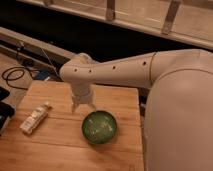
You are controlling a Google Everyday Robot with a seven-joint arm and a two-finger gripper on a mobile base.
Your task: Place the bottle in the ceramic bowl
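The bottle (pixel 35 118) is slim, white with a pale label, and lies on its side on the left of the wooden table (pixel 60 145). The green ceramic bowl (pixel 100 127) with a speckled inside stands at the table's middle right, empty. My gripper (pixel 83 106) hangs from the white arm just behind and left of the bowl, above the table, about a bowl's width right of the bottle. It holds nothing.
The white arm (pixel 130 72) and robot body (pixel 180 115) fill the right side. A black cable (pixel 15 77) lies on the floor at the left. A dark object (pixel 4 112) sits at the table's left edge. A rail runs behind the table.
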